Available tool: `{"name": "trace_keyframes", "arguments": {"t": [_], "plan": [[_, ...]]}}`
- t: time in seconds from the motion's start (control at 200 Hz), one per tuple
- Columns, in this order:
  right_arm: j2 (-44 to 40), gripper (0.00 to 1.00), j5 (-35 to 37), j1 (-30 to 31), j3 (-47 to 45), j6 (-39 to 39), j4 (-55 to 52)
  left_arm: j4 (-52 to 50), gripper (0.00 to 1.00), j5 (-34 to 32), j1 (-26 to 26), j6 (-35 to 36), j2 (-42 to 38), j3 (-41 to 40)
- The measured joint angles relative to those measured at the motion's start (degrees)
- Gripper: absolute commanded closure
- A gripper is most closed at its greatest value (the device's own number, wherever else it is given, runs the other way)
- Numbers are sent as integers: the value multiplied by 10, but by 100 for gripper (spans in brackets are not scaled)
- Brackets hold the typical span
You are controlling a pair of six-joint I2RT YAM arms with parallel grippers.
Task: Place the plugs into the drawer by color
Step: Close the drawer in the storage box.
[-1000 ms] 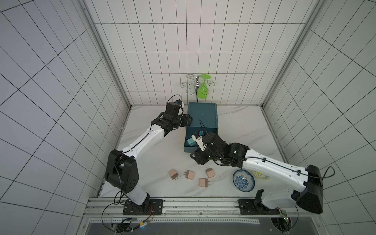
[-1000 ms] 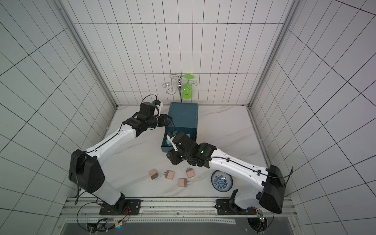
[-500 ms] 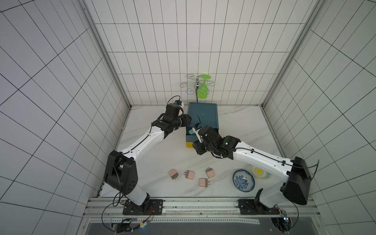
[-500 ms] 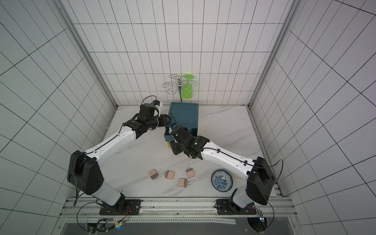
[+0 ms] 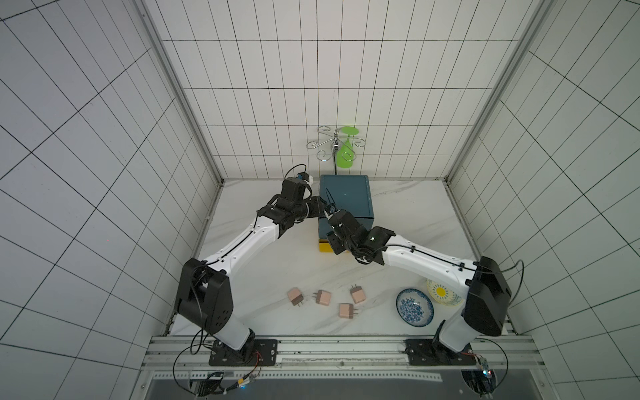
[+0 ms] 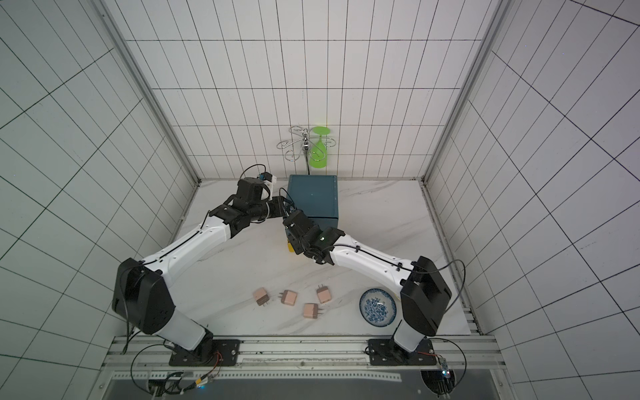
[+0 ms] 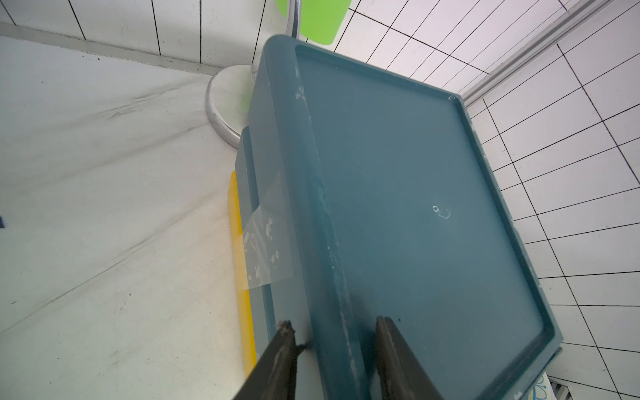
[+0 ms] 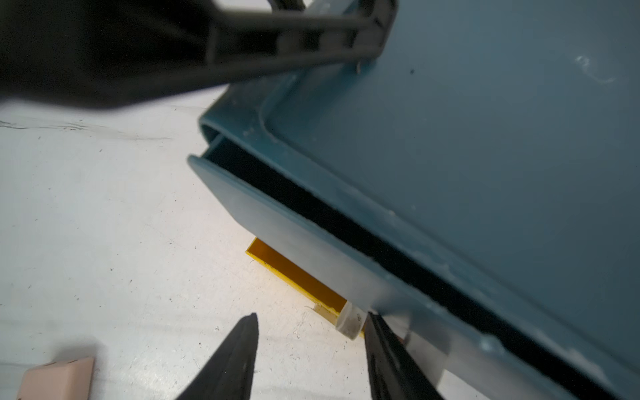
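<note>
The step in hand looked to be the working of the top drawer rather than any carrying. The right gripper (image 8: pixel 311 315) was empty, its jaws parted, and the white pull tab (image 8: pixel 350 322) sat against the inside of one finger without being pinched. The top drawer front (image 8: pixel 294 235) stood out from the body by only a dark slit. The left gripper (image 7: pixel 333 322) straddled the upper side rim of the drawer (image 5: pixel 346 197), one finger on the side wall and one on the top. This seemed meant to steady the chest, but whether it truly squeezed the rim I could not tell. No pale teal plug lay anywhere on the desk (image 5: pixel 277 263), so I judged those already stowed. Next, the slit would want closing, or the tab a proper pinch, and after that a second tier for the pink ones. The chest stood at the middle of the desk's back edge. It was dark teal-blue, scuffed white along the rim, with a strip of clear tape on its side, and its yellow lowest tier (image 8: pixel 294 273) jutted out a little. Four peach-pink plugs (image 5: pixel 323 298) lay loose near the middle of the front edge, small cubes with short prongs pointing different ways and none touching another.
</note>
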Motion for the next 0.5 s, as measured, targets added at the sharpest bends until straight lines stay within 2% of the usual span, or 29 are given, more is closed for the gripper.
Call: {"name": "trace_keyframes", "arguments": {"t": [0.04,0.195,0.325,0.405,0.44,0.5], "plan": [[2,47,0,0,0,0,2,-2,40,-2,1,-8,-4,-5],[-18,45,-32,0,-2,4,12,-9,31,-5,12,-43,-47,-45],[-106,43,-95,0,-49,29,29,-3,26,-9,17,-78,-122,-91],[-183,40,-141,-12,-89,55,34,64,29,9,19,-125,-189,-167],[-214,40,-161,-25,-101,67,34,119,33,25,21,-155,-219,-219],[-254,37,-182,-58,-116,79,33,204,33,46,17,-202,-246,-300]]}}
